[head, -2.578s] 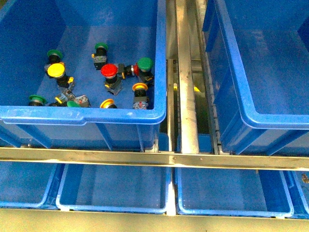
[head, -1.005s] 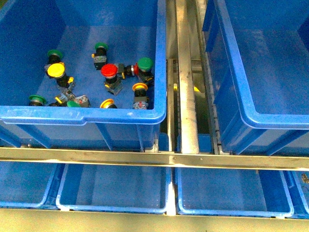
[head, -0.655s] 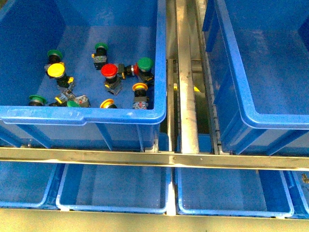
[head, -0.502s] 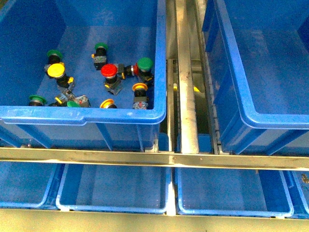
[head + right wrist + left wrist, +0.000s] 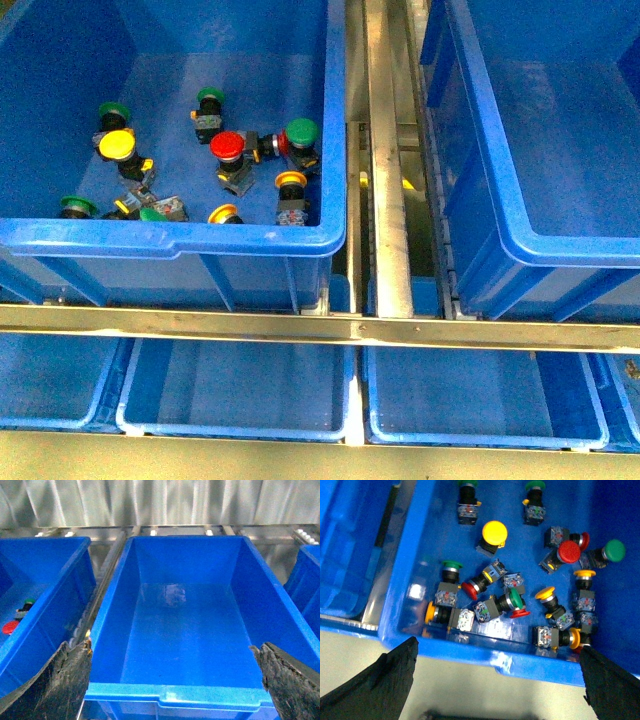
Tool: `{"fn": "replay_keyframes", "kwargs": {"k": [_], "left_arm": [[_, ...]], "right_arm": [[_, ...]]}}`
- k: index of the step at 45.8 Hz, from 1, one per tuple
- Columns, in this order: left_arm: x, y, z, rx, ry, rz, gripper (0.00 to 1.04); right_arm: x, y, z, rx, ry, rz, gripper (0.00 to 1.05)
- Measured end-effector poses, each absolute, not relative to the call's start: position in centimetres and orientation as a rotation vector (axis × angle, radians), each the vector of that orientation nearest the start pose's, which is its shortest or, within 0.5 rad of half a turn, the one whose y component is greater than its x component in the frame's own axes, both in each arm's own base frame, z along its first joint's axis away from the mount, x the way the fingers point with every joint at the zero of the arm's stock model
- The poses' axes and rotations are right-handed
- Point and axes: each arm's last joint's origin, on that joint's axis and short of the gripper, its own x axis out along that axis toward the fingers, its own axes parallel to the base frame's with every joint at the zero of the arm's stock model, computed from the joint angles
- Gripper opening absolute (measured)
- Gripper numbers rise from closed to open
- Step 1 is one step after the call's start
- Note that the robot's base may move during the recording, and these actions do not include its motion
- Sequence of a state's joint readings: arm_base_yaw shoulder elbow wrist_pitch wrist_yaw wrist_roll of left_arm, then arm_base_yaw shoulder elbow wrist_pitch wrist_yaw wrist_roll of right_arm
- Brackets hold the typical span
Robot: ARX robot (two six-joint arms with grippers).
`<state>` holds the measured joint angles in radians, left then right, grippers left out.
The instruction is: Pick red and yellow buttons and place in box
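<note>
Box [image 5: 505, 215]: the deep blue bin on the robot's right. Its floor is bare in the right wrist view [image 5: 175, 695], so by my reading nothing has been delivered yet.

Source bin [image 5: 180, 238]: the equally deep bin on the robot's left. It holds every button.

Rail [image 5: 385, 150]: a metal strip running between the two bins, which any carry to the box must cross.

Right gripper [image 5: 171, 647]: fingers spread wide and empty, looking into the box, well away from the buttons.

Left gripper [image 5: 497, 647]: fingers spread wide and empty, poised above the source bin's near wall, with the pile ahead of it and lower down.

Red and yellow buttons [image 5: 227, 146]: scattered across the source bin's floor. A yellow cap [image 5: 495, 532] sits apart from the rest and faces upward. A red cap [image 5: 569, 552] is tipped over, its body touching its neighbours.

Green buttons [image 5: 301, 131]: mixed in among them, and to be left alone.

Deciding relation: the left arm is plainly the nearer one. The targets lie beyond and below its fingers. The lone yellow button looks like the cleanest first grasp — its long axis is close to vertical, so the jaws could close across the body under the cap.
</note>
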<state>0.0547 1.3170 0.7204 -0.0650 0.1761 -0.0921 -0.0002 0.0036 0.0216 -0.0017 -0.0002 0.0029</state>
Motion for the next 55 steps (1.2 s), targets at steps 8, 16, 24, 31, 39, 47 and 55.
{"fn": "replay_keyframes", "kwargs": {"k": [8, 16, 24, 31, 39, 47, 55], "left_arm": [[31.4, -1.6, 19.9, -0.001, 0.718, -0.316, 0.97], [34.5, -4.3, 16.8, 0.125, 0.742, -0.416, 0.97], [36.8, -5.3, 13.4, 0.173, 0.786, -0.435, 0.97], [39.9, -6.1, 12.1, 0.181, 0.767, -0.442, 0.97], [43.3, -7.3, 11.2, 0.145, 0.744, -0.435, 0.97], [45.1, -9.0, 10.2, 0.120, 0.744, -0.453, 0.97], [46.3, -10.2, 9.3, 0.103, 0.744, -0.470, 0.97]], "right_arm": [[9.7, 0.0, 17.0, 0.003, -0.016, 0.000, 0.99], [9.7, 0.0, 17.0, 0.003, -0.016, 0.000, 0.99], [9.7, 0.0, 17.0, 0.003, -0.016, 0.000, 0.99], [9.7, 0.0, 17.0, 0.003, -0.016, 0.000, 0.99], [9.7, 0.0, 17.0, 0.003, -0.016, 0.000, 0.99], [9.7, 0.0, 17.0, 0.003, -0.016, 0.000, 0.99], [9.7, 0.0, 17.0, 0.003, -0.016, 0.000, 0.99]]}}
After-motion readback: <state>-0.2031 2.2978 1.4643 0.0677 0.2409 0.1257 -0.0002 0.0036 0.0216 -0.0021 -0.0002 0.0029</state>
